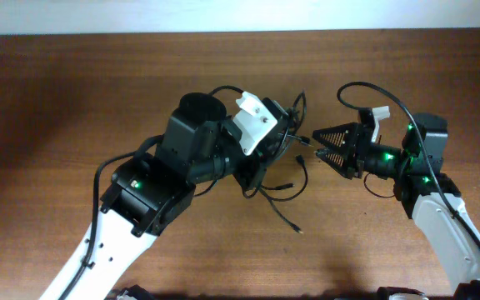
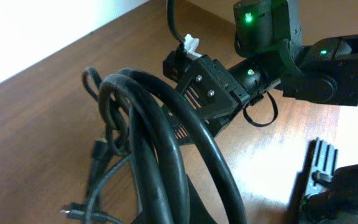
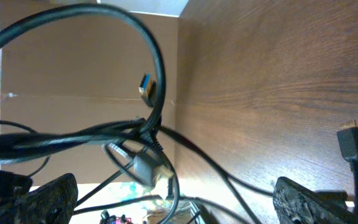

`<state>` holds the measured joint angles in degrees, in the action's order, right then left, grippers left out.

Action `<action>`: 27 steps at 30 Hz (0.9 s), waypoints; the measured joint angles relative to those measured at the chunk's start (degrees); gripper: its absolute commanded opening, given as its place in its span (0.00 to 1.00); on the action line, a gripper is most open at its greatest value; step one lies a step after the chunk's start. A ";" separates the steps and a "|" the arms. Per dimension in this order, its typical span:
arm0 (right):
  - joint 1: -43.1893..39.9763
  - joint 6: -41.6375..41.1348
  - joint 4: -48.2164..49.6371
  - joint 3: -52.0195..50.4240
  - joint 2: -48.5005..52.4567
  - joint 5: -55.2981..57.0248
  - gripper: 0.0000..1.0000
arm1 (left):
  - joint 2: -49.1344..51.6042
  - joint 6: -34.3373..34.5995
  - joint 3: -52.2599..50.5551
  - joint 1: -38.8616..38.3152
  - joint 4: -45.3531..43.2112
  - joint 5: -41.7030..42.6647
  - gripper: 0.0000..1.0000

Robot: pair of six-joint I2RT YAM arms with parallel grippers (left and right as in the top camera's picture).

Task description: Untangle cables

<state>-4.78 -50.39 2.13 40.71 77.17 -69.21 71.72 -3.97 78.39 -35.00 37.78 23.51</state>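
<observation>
Wood, reddish-brown and finely grained, makes up the table (image 1: 73,100) in the overhead view, with a pale strip of wall (image 1: 223,12) along the top edge. In the middle of the frame the cables (image 1: 280,185) form a loose black tangle of thin, glossy cords, one stray end trailing toward the lower centre. The left gripper (image 1: 288,137) sits on the tangle's upper part, closed on the cables (its jaws are mostly hidden under the arm's white-and-black housing). Just right of it the right gripper (image 1: 318,143) points left, its two ribbed triangular fingers spread wide with nothing clamped.

In the left wrist view the cables fill the lower centre as smooth, rounded loops lifted off the table close to the lens, and a small plug (image 2: 73,211) lies at the lower left. The right arm (image 2: 210,87), boxy, black and studded with screws, fills the upper right.

In the right wrist view the fingers (image 3: 42,199) stand at the lower corners, far apart, and cords pass between them unpinched. A blue-cored plug (image 3: 145,87) hangs in the upper centre, a silvery plug (image 3: 146,168) is below it, and a black plug (image 3: 353,144) is at the right edge over the wood.
</observation>
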 measured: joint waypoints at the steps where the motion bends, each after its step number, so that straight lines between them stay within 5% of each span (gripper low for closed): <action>1: 0.00 0.00 0.00 0.00 0.00 -0.57 0.99 | 0.00 0.68 0.00 0.00 0.46 0.15 0.00; 19: 0.42 -3.74 -1.49 0.00 0.00 -1.11 0.99 | -0.07 3.74 0.00 0.02 1.68 0.55 0.00; 27: 8.31 -3.89 -1.46 0.00 0.00 5.27 0.99 | -0.07 4.92 0.00 0.02 -2.10 2.51 0.00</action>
<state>3.53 -54.28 0.67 40.71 77.17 -63.94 71.66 0.95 78.39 -34.98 35.68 26.02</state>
